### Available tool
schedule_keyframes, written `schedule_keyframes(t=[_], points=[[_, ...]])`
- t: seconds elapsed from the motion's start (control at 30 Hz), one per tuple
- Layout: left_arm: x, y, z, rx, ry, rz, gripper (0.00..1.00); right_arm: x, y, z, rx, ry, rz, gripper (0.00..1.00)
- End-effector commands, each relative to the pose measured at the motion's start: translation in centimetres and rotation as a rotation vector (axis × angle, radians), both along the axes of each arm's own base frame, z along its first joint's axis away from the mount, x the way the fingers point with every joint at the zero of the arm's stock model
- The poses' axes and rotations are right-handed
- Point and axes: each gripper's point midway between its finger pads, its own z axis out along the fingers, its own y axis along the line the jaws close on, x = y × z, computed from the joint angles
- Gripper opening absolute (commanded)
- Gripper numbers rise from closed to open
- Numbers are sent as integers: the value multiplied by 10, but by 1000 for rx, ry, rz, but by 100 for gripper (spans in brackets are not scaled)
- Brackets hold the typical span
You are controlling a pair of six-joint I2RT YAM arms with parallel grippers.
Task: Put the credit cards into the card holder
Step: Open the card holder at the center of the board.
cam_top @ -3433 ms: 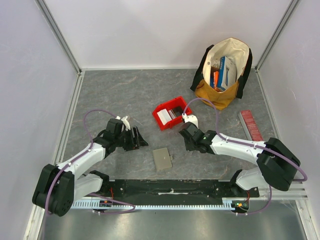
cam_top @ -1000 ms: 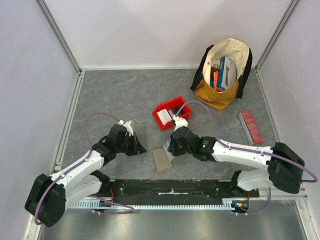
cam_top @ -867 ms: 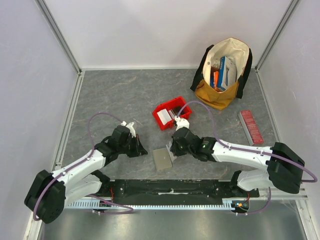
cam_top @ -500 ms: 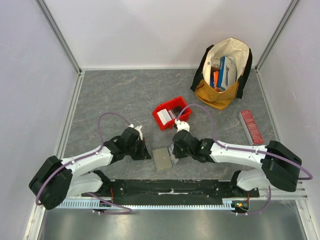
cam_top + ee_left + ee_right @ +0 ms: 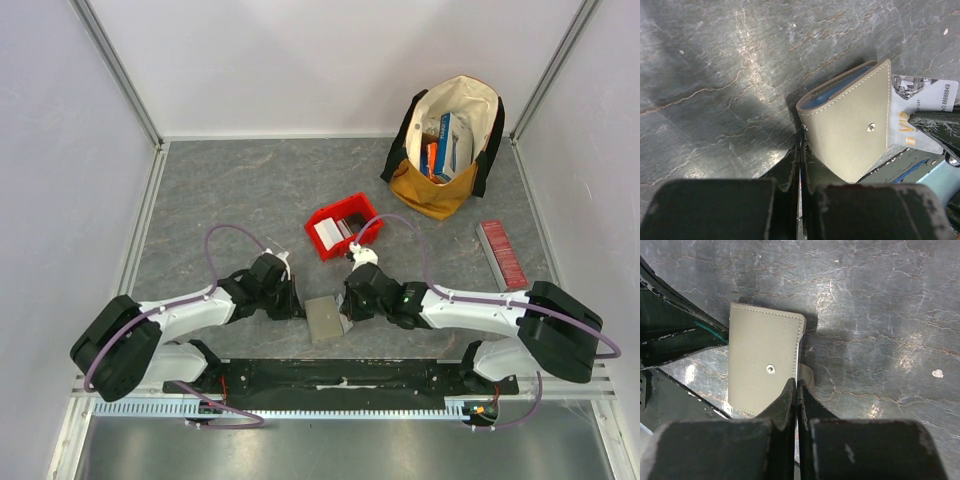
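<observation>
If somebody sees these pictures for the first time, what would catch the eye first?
The small flat grey-olive folded wallet near the front middle, with the left arm and the right arm at either side of it, jaws shut. A white plastic card sticks out from behind it in the left wrist view. Further back stand a red plastic bin and, at the far right, an open cream-and-mustard cloth bag.

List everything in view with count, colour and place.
wallet: one, grey-olive, folded, front centre of the table
card: one, white, at the wallet's right edge
bin: one, red, behind the wallet, white cards inside
bag: one, cream and mustard, far right, holding colourful boxes
ribbed box: one, red, right side
table: one, grey, stone-patterned
left pincer: black, shut, at the wallet's left edge
right pincer: black, shut on the card
</observation>
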Motion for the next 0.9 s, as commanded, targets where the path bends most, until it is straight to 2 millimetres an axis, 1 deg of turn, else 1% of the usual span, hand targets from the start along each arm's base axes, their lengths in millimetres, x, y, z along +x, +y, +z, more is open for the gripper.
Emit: schedule_keyframes(t=[0.0, 0.23, 0.33, 0.4, 0.53, 0.7, 0.87], points=[[19, -15, 15, -37, -49, 18, 2, -2, 18, 28, 146, -14, 13, 0], [27, -15, 16, -11, -67, 19, 2, -1, 23, 56, 223, -43, 17, 0], [31, -18, 17, -8, -72, 12, 2, -3, 27, 58, 231, -32, 29, 0], [34, -21, 19, -9, -76, 9, 2, -2, 33, 63, 256, -39, 39, 0], [38, -24, 21, -12, -82, 7, 2, -1, 35, 60, 244, -30, 32, 0], [41, -27, 26, -25, -100, -1, 2, -2, 40, 63, 266, -20, 41, 0], [41, -29, 29, -42, -109, -2, 10, -1, 46, 58, 271, 19, 14, 0]])
